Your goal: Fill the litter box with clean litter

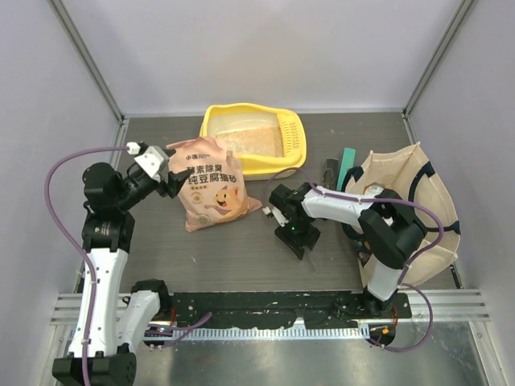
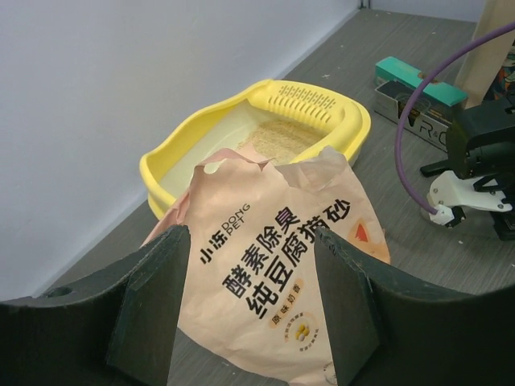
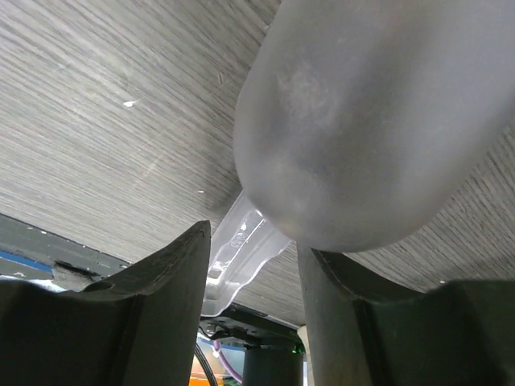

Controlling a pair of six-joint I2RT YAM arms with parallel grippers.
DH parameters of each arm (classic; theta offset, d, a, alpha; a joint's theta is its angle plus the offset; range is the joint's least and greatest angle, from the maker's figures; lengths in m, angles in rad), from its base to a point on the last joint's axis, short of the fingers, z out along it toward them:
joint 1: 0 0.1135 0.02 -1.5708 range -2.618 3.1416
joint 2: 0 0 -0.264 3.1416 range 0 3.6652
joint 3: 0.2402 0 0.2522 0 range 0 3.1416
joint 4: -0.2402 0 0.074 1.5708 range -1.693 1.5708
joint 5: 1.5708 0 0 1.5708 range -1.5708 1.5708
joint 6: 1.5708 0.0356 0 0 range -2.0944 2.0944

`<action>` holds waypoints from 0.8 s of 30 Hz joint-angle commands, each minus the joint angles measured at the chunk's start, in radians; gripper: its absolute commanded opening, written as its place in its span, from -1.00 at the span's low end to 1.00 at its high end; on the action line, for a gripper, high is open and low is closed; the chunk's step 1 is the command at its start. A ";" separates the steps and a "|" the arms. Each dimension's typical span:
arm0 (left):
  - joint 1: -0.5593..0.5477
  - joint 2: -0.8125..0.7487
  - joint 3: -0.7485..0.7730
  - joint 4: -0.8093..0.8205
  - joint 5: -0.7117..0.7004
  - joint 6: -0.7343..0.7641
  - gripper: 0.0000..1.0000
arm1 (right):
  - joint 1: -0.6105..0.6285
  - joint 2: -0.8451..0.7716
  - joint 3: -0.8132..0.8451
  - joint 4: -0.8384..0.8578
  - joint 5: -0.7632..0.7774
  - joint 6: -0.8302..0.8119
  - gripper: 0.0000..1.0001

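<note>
Litter bag (image 1: 211, 189) between wide-open left end effector (image 2: 248, 238); right end effector (image 3: 251, 241) clamps scoop (image 3: 362, 121).

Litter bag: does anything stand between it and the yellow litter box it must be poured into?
Nothing visible does. The bag stands directly in front of the box, its torn top by the near rim.

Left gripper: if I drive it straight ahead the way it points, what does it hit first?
The left gripper would meet the litter bag first; it fills the gap between the open fingers. The litter box lies beyond it; how far is unclear.
</note>
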 commanded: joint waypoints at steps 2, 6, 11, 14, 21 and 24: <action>-0.027 0.072 0.032 0.112 0.060 -0.038 0.33 | 0.006 -0.014 -0.030 0.048 0.046 0.007 -0.10; -0.028 0.113 0.035 0.161 0.075 -0.035 0.32 | -0.021 -0.058 0.025 0.005 0.066 -0.030 -0.83; -0.090 0.159 0.122 0.163 0.156 -0.017 0.32 | -0.131 -0.140 0.321 -0.176 0.086 -0.184 -0.97; -0.097 0.192 0.179 0.153 0.282 0.061 0.32 | -0.193 -0.141 0.522 -0.291 -0.049 -0.315 -0.97; -0.390 0.313 0.354 -0.212 0.086 0.702 0.36 | -0.343 0.000 0.917 -0.513 -0.442 -0.572 -0.97; -0.485 0.357 0.350 -0.184 -0.035 0.871 0.37 | -0.362 0.052 0.982 -0.550 -0.572 -0.623 -0.97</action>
